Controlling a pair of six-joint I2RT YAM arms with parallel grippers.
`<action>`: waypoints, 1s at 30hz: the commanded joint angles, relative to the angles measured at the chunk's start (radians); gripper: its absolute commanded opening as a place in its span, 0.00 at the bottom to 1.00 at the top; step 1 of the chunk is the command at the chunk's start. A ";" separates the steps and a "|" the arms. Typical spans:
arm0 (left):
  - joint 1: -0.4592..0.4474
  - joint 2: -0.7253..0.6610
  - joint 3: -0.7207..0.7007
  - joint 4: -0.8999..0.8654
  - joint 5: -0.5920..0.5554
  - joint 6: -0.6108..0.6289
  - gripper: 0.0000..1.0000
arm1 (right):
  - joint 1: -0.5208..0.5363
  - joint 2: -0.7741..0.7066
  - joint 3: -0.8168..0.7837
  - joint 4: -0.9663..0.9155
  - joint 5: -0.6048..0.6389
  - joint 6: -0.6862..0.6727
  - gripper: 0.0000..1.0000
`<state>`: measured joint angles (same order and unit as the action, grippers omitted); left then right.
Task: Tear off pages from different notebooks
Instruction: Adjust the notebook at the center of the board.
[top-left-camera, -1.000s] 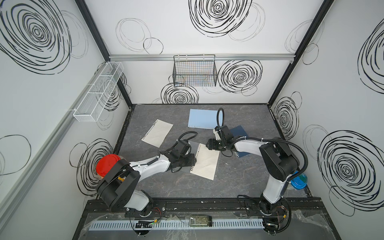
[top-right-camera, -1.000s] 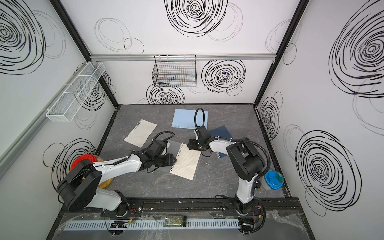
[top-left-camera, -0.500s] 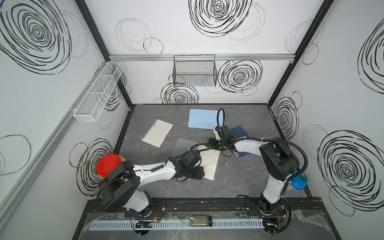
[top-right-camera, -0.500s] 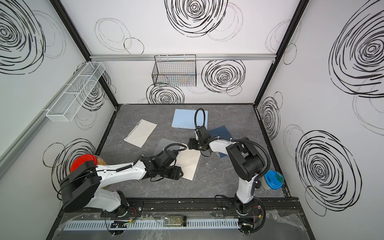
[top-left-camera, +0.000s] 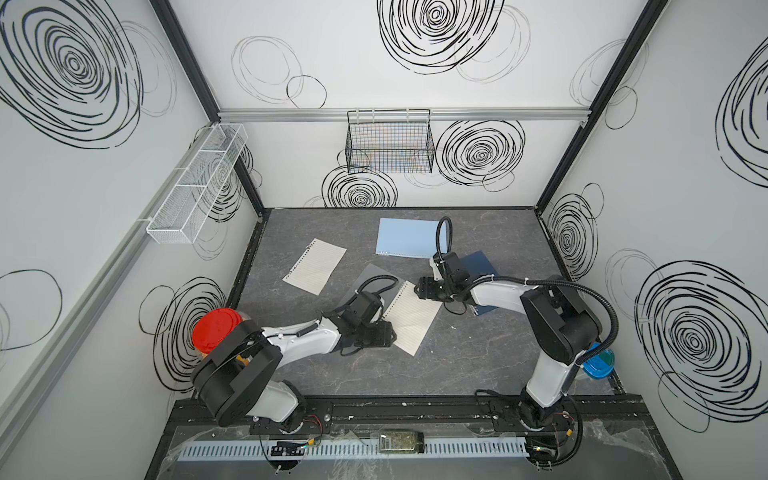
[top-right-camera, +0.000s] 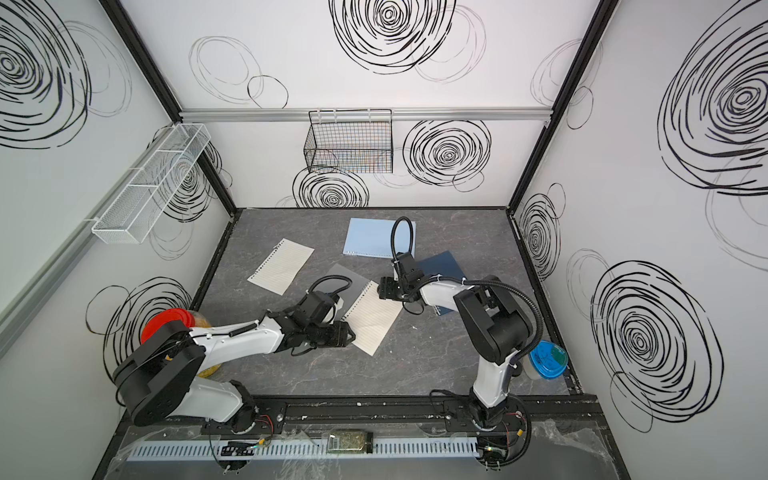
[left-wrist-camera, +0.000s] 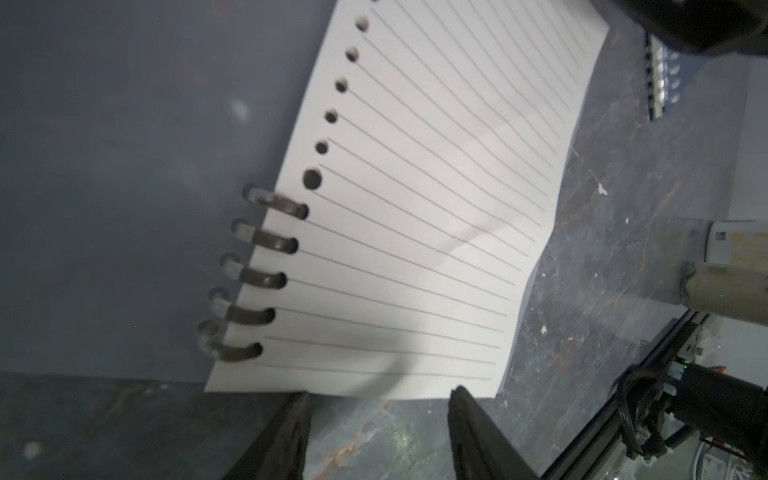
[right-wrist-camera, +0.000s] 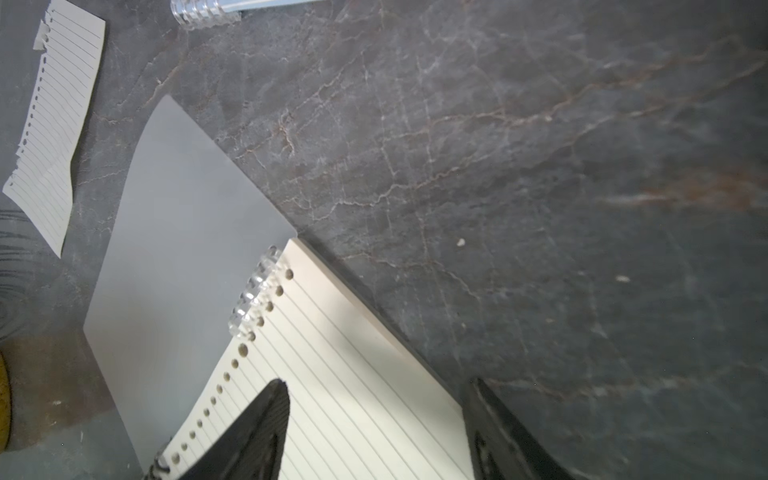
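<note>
notebook (top-left-camera: 411, 320) open on the desk (top-left-camera: 457, 365)

the notebook lies flat in the middle, between the two hands. its top page (left-wrist-camera: 415, 208) is still on the rings at both ends of the spine. the left hand (left-wrist-camera: 380, 392) is open, right at the page's edge. the right hand (right-wrist-camera: 376, 382) is open over the far corner. a loose page (top-left-camera: 314, 266) lies nearby.
</note>
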<state>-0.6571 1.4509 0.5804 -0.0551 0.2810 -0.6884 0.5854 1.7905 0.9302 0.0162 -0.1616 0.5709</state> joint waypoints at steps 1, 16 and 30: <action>0.061 0.072 0.003 -0.016 -0.013 0.057 0.57 | 0.037 -0.022 -0.090 -0.087 -0.024 0.071 0.69; 0.247 -0.058 0.016 -0.236 -0.123 0.174 0.57 | 0.180 -0.190 -0.210 -0.095 0.000 0.216 0.69; 0.389 -0.105 0.004 -0.168 -0.164 0.132 0.59 | 0.330 -0.302 -0.386 0.054 0.001 0.419 0.68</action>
<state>-0.2752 1.3300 0.5491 -0.2375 0.1322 -0.5529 0.8951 1.4986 0.5888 0.1196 -0.1627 0.9199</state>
